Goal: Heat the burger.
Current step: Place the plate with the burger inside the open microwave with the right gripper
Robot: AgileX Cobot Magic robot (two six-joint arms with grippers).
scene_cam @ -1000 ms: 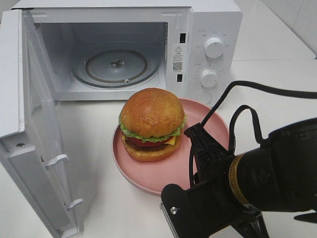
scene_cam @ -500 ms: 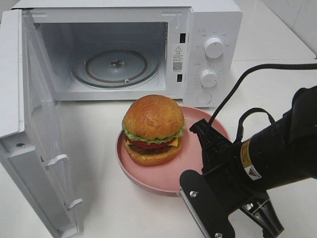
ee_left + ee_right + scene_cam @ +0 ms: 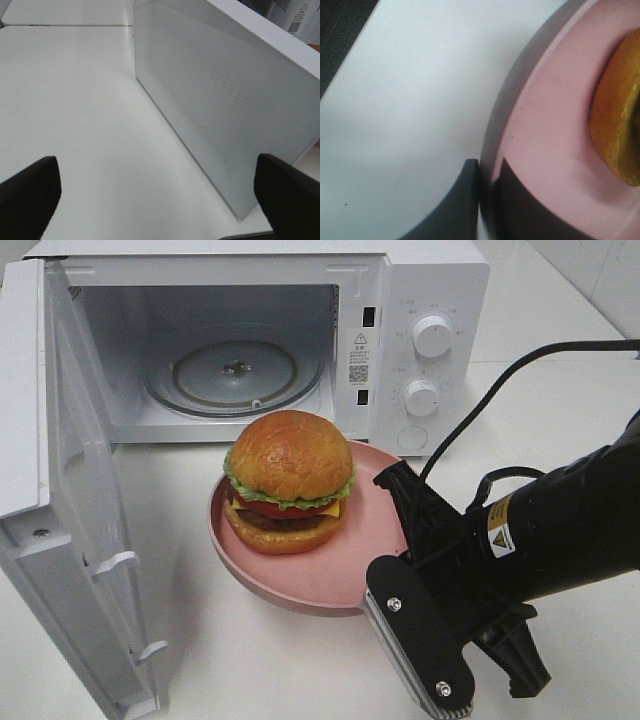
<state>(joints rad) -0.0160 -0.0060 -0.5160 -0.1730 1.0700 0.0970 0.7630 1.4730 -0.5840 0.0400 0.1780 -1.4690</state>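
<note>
On plate — burger, apparently beside right gripper.

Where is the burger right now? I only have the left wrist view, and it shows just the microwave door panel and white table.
Observer: The burger sits on the pink plate, in front of the open microwave, not yet inside.
Operator: Has the right arm got the plate?
Observer: Yes. The right gripper is shut on the plate's rim, its fingers one on each side of it.
Operator: Is the way in open?
Observer: The door stands swung wide on the left, and the glass turntable shows behind the burger.
</note>
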